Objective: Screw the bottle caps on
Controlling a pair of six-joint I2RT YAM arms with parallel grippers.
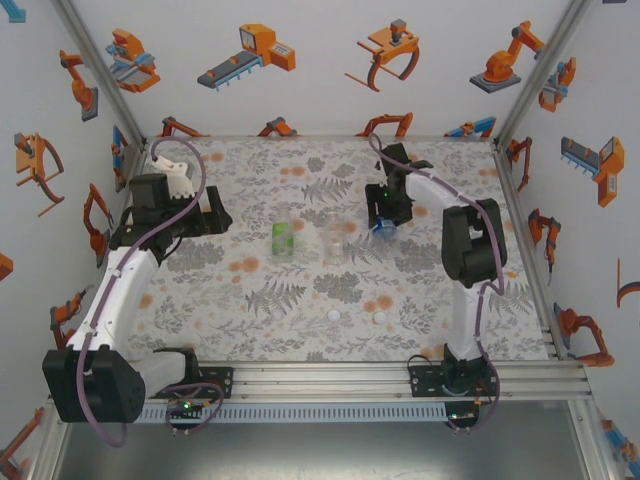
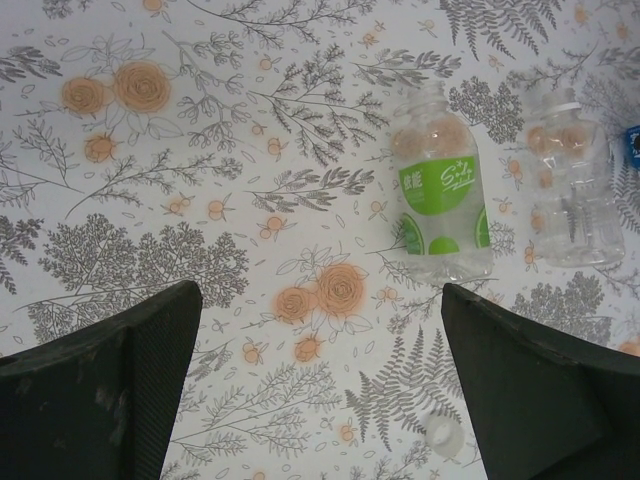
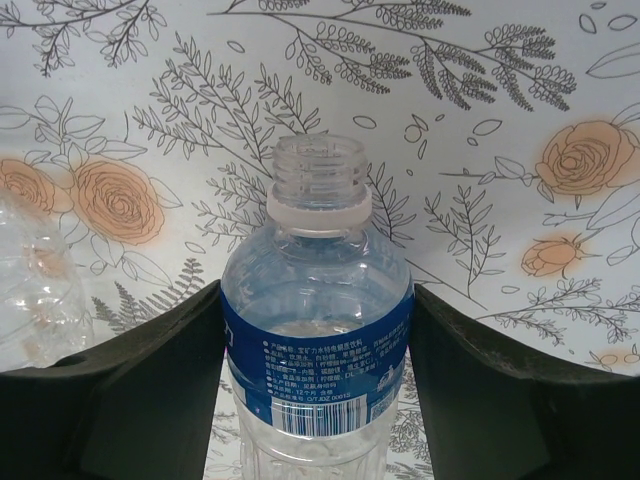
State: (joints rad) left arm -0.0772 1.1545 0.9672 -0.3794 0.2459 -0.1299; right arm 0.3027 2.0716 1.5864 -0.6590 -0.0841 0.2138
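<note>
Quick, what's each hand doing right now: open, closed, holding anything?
Left hand: open wide, holding nothing.
Right hand: closed on the blue-label bottle, with a finger against each side.

The green-labelled bottle (image 2: 440, 200) and blue-labelled bottle (image 3: 315, 340) were clear, glossy plastic with shiny labels. The floral mat (image 1: 250, 300) looked matt and smooth; the front rail (image 1: 330, 375) was dull, grooved silver metal.
</note>
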